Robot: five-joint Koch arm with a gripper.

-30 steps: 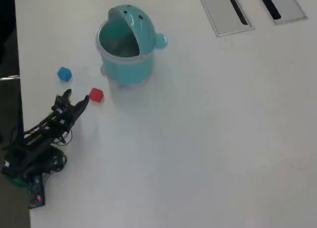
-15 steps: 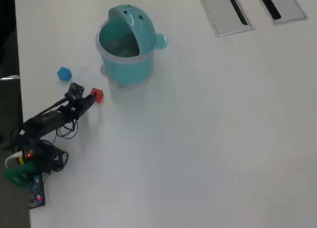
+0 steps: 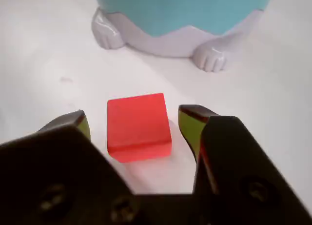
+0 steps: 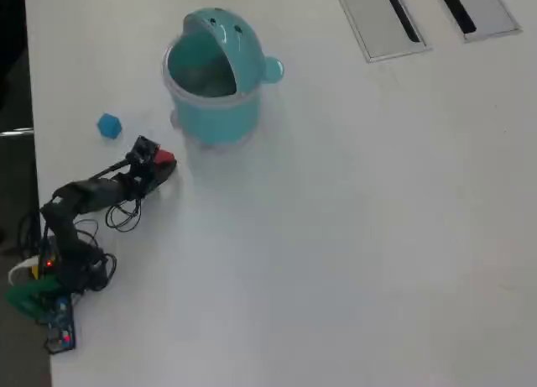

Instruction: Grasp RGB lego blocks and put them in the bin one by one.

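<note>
A red lego block [image 3: 139, 125] lies flat on the white table, between my gripper's [image 3: 135, 121] two green-padded fingertips [image 3: 189, 123]. The jaws stand open, with a small gap on each side of the block. In the overhead view the gripper [image 4: 159, 163] straddles the red block [image 4: 166, 159] just left of and below the teal bin [image 4: 216, 76]. The bin's white feet and teal body [image 3: 185, 10] fill the top of the wrist view, a short way beyond the block. A blue block [image 4: 109, 125] sits alone to the upper left of the gripper.
The arm's base and loose cables [image 4: 59, 269] sit at the table's left edge, with dark floor beyond. Two grey recessed panels [image 4: 382, 18] [image 4: 474, 7] lie at the top right. White tabletop [image 4: 352, 236] spreads to the right.
The arm has stretched out to the right in the overhead view. The gripper moved from short of the red block to straddling it. The blocks and bin have not moved.
</note>
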